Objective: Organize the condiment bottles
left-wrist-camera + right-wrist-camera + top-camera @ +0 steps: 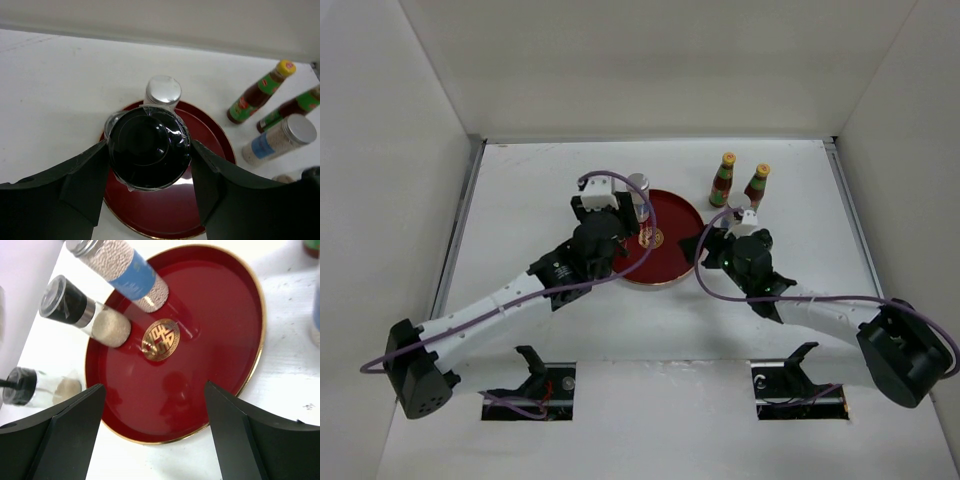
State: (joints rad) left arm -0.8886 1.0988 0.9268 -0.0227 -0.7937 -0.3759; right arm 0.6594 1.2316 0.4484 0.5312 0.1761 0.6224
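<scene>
My left gripper [149, 165] is shut on a black-lidded spice jar [149, 145], one finger against each side of its lid, over the left part of the round red tray [165, 215]. A silver-lidded jar [162, 92] stands on the tray just behind it. In the right wrist view there are two black-lidded jars: one [85, 315] on the tray beside the silver-lidded jar [125, 270], one [40, 387] just off the rim. The one off the rim is held. My right gripper [154, 390] is open and empty over the tray's right side [715, 240].
Two red sauce bottles with yellow caps [723, 180] [757, 186] stand on the table behind and right of the tray [675, 270]. Another silver-lidded jar with a blue label [280, 140] stands off the tray beside my right gripper. White walls enclose the table.
</scene>
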